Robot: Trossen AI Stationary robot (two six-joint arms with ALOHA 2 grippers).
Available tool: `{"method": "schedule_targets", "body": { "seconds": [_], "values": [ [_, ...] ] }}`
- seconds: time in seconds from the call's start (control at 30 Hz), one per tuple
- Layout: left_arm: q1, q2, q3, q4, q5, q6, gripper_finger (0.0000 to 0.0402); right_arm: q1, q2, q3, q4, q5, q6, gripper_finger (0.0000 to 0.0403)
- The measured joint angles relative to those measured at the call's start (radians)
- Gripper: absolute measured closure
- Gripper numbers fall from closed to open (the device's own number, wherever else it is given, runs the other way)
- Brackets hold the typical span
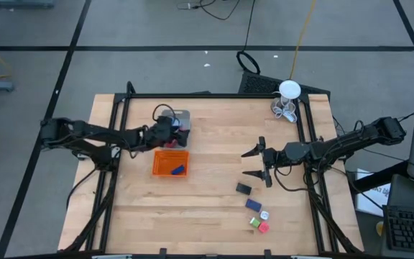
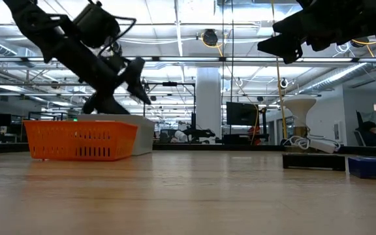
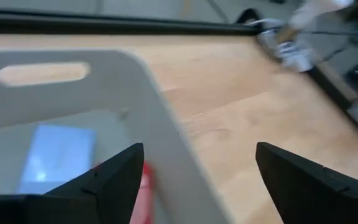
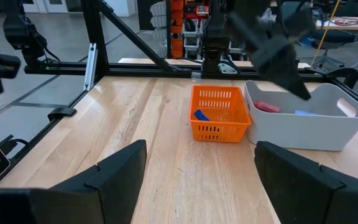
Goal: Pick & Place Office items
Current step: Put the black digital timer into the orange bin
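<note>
The left gripper [image 1: 172, 128] hangs over the grey tray [image 1: 184, 116], fingers spread and holding nothing; the left wrist view looks down past them at a pale blue piece [image 3: 56, 158] and a red piece [image 3: 143, 186] lying inside that tray, which suggests the arm is there for a drop just made. The orange tray [image 1: 161, 170] sits just beside the grey tray, on its near side, and holds a blue piece [image 1: 178, 170]; the pairing reads as a sorting arrangement. The right gripper [image 1: 254, 164] is well apart from the grey tray, toward the opposite side of the table, fingers spread and empty. Just beyond it lie the unsorted pieces: black [image 1: 244, 189], blue [image 1: 254, 204], white [image 1: 264, 214], green [image 1: 254, 223] and pink [image 1: 264, 227]. It appears placed for the next pick.
</note>
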Motion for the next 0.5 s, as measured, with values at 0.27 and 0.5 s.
{"method": "schedule_targets", "body": {
  "seconds": [0.27,0.5],
  "values": [
    [0.000,-0.199,0.001,-0.002,0.216,0.059,0.0114,0.000,0.000,0.000,0.000,0.000,0.014,0.0117],
    [0.000,-0.365,0.001,-0.002,0.445,0.129,0.0127,0.000,0.000,0.000,-0.009,-0.003,0.094,0.0117]
  ]
}}
